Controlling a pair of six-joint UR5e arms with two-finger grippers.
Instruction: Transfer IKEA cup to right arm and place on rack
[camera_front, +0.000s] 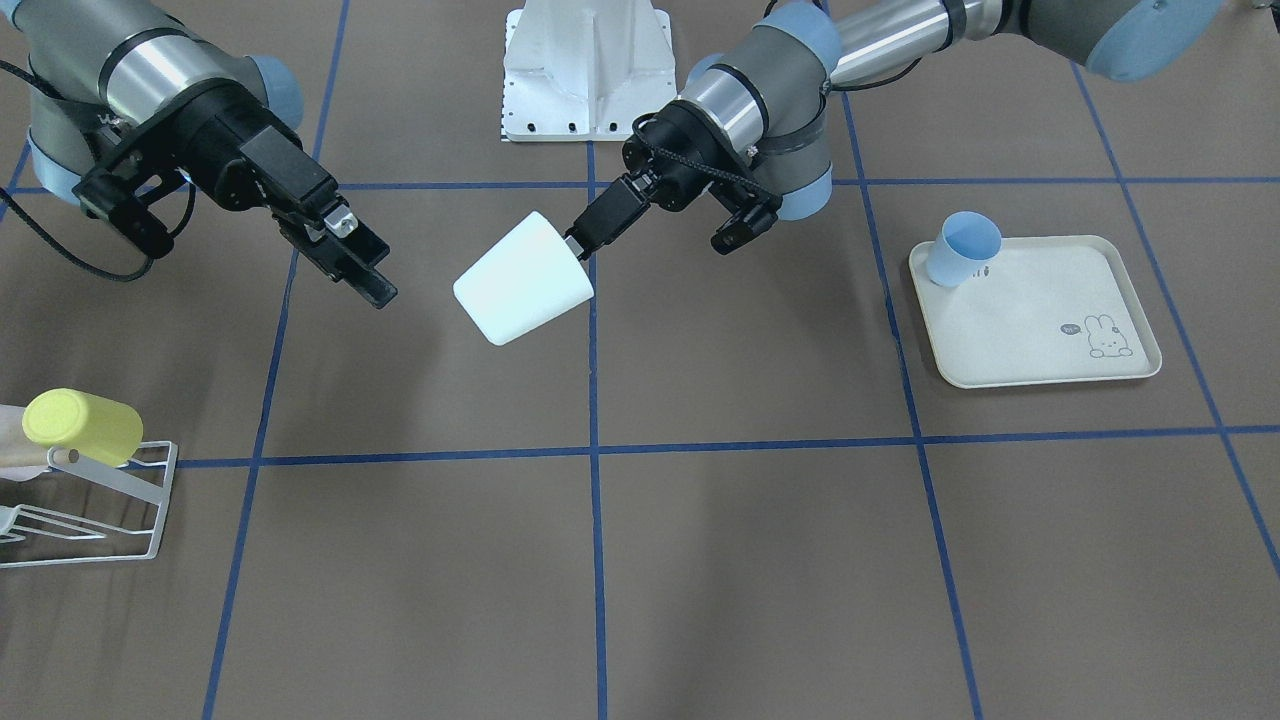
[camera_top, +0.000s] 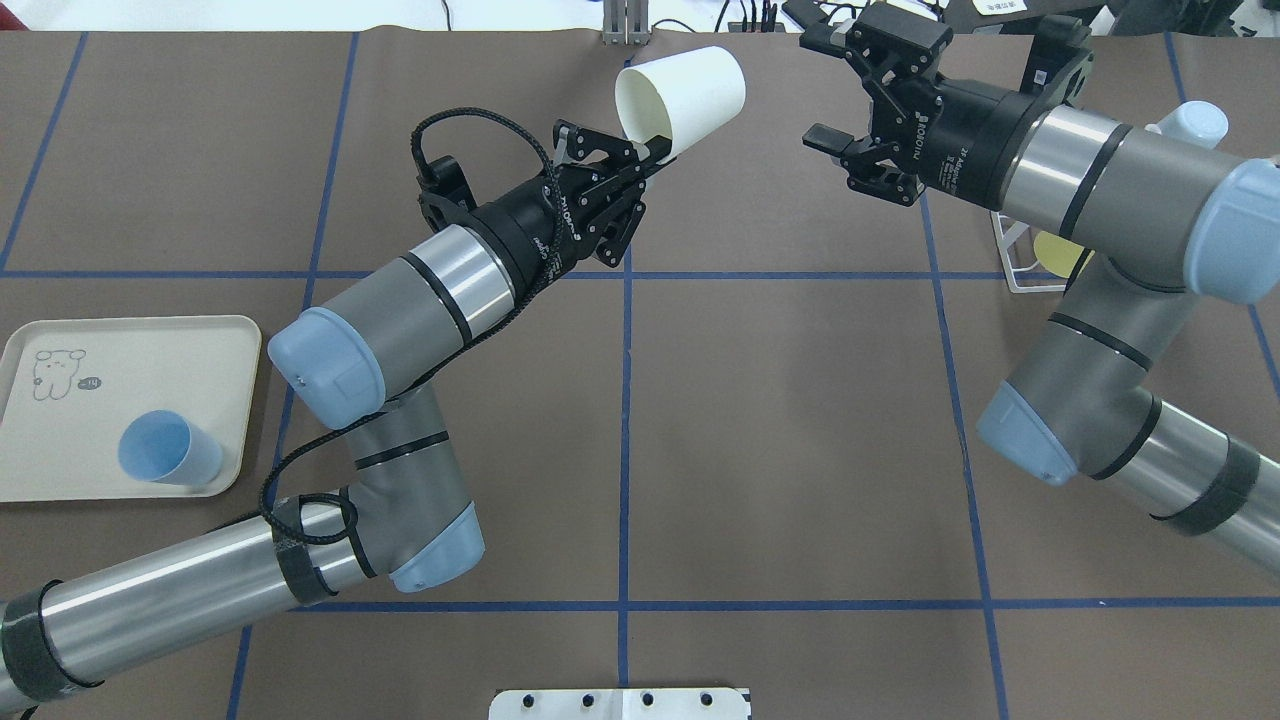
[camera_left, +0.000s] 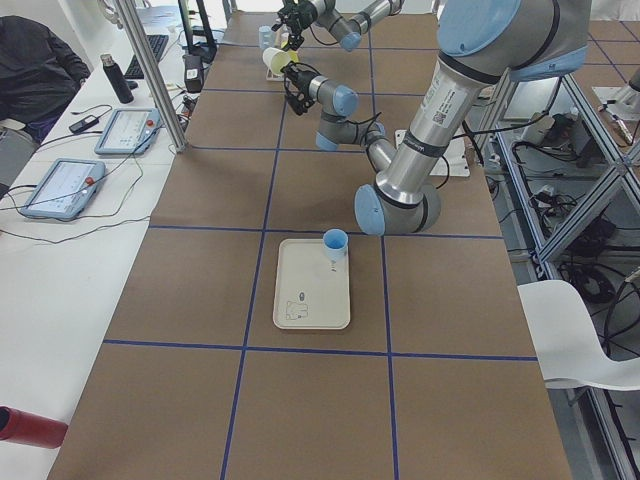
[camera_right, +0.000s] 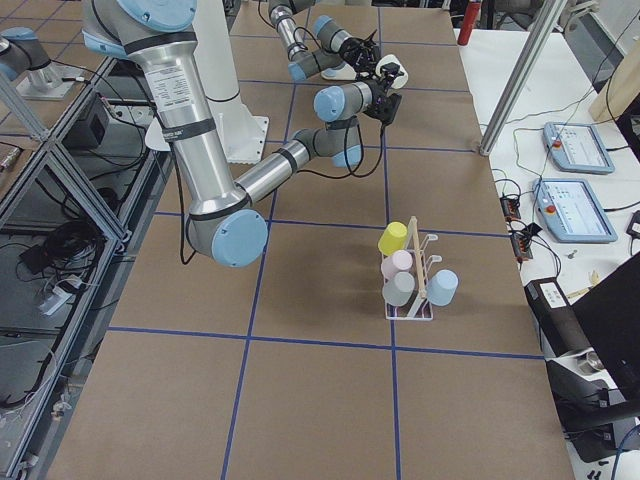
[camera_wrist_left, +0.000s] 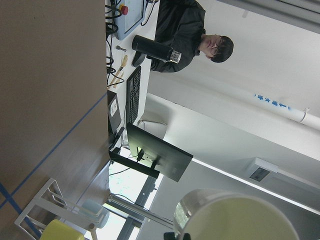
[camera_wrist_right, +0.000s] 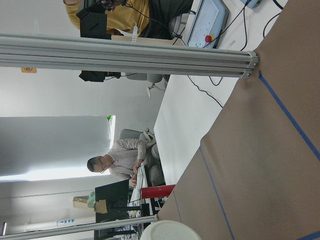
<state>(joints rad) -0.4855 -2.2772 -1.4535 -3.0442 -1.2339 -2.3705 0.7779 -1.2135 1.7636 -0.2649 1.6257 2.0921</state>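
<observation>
Cup pinched at its rim by my left claw; right claw spread near it, not touching. Handover judged pending: right must clamp next.

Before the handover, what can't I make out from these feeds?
Rack: cut by the front view's left edge; in the overhead view the right arm covers most of it.
Free prongs: too small in the exterior right view.
Left gripper's hold on the white cup: left wrist view shows the cup's mouth and side, but only the jaw tips at its bottom edge.
Right gripper: no jaws in its wrist view.
</observation>
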